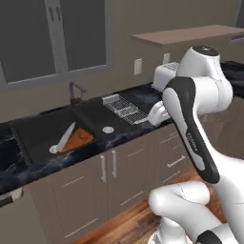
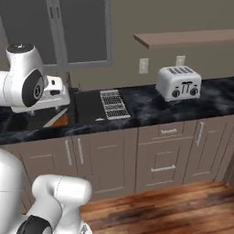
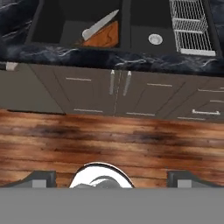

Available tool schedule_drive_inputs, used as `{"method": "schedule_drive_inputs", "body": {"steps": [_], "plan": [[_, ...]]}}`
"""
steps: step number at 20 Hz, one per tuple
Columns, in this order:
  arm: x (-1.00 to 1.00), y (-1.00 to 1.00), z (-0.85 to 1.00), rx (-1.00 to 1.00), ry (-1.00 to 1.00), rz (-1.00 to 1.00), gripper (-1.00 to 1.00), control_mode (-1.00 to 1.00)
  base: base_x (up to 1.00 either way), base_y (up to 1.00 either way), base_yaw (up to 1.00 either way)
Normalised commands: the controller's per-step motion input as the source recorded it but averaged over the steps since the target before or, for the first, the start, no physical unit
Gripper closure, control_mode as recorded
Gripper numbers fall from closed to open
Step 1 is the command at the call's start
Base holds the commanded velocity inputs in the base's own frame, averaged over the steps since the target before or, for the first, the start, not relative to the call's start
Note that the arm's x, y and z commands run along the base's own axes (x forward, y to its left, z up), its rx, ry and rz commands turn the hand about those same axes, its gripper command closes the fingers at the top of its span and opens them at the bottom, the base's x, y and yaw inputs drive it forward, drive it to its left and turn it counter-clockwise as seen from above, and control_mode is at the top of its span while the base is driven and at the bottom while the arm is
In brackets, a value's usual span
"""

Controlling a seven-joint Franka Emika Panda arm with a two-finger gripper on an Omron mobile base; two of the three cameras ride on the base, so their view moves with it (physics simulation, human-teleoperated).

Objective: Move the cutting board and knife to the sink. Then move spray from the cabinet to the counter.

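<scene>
We see bare surface (image 2: 146,107) between the rack (image 2: 114,104) and the toaster (image 2: 179,82); left of the rack, board (image 1: 77,139) and knife (image 1: 64,138) lie in the sink (image 1: 38,131).

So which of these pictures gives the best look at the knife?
The left base view: the knife lies fully visible across the cutting board in the sink. The hand view shows it clearly too, from above. In the right base view most of it shows below the gripper.
</scene>
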Motion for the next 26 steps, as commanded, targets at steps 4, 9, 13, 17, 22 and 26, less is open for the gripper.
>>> {"method": "schedule_drive_inputs", "body": {"steps": [4,9,13,17,22,26], "plan": [[0.00,0.00,0.00,0.00,0.00,0.00,-1.00,1.00,0.00,-0.31,-0.92],[0.00,0.00,0.00,0.00,0.00,0.00,-1.00,1.00,0.00,-0.42,-0.89],[0.00,0.00,0.00,0.00,0.00,0.00,-1.00,1.00,0.00,-0.55,-0.86],[0.00,0.00,0.00,0.00,0.00,0.00,-1.00,1.00,0.00,-0.59,-0.85],[0.00,0.00,0.00,0.00,0.00,0.00,-1.00,1.00,0.00,-0.62,-0.85],[0.00,0.00,0.00,0.00,0.00,0.00,-1.00,1.00,0.00,-0.66,-0.83]]}}
